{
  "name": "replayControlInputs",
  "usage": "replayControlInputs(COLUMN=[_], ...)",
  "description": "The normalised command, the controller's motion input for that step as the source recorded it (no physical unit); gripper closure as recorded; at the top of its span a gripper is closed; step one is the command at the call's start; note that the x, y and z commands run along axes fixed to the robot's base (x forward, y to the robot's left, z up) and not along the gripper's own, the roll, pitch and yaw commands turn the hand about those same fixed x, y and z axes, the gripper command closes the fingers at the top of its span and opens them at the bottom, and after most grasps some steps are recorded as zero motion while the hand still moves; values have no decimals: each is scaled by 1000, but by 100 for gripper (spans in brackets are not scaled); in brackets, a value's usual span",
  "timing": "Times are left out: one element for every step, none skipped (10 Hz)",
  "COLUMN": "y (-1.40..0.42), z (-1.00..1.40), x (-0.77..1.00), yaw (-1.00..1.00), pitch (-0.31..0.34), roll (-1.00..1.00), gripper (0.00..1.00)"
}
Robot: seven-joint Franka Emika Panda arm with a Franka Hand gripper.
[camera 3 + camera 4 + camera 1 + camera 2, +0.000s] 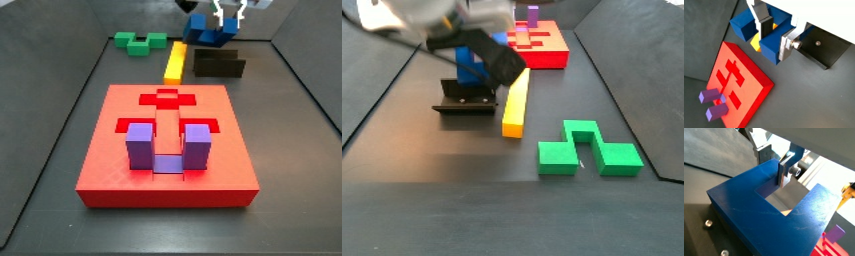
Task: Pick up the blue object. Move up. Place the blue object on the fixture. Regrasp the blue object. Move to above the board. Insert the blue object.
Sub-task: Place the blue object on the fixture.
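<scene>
Blue object (206, 27) is what we hold, and it sits at the far end of the workspace, over the fixture (219, 64), well apart from the board (167, 140) that fills the near-middle floor in that side view. Our gripper (775, 31) hovers there too; in both wrist views the fingers (784, 170) are narrowed on one prong of the U-shaped block, silver plates pressed against blue plastic, so we read it as gripped, not merely straddled. We judge the prong grip lets the joining bar reach down towards the black holder while the other prong stays free. In a side view the block (472, 66) stands just above the fixture (468, 101); whether it already touches the fixture we cannot tell, since the arm hides part of the junction. We take this as the placing step, a stop so we can take a new hold better suited to insertion. On the board the purple block (163, 146) already fills one recess, and the cross-shaped recess (167, 98) beyond it lies open. The yellow bar (516, 106) lies just beside the fixture, and the green block (588, 149) lies to the left of it, so we should lower straight to avoid nudging the bar.
</scene>
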Motion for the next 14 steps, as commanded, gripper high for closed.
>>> replayControlInputs(y=[289, 143, 137, -77, 0, 0, 0, 46, 0, 0, 17, 23, 17, 74], z=[-286, -37, 0, 0, 0, -26, 0, 0, 0, 0, -37, -103, -160, -214], x=[469, 623, 186, 29, 331, 717, 789, 694, 600, 563, 577, 594, 531, 277], yaw=[0, 0, 0, 0, 0, -286, -380, -369, -369, -366, -317, -240, -246, -89], pitch=[0, 126, 63, 0, 31, 0, -86, -143, -229, -397, -440, -249, -71, 157], roll=[-709, -503, -346, 77, 0, 0, 0, 17, 129, 134, 103, 180, 340, 360], gripper=[100, 100, 100, 100, 100, 100, 100, 100, 100, 100, 100, 100, 100, 100])
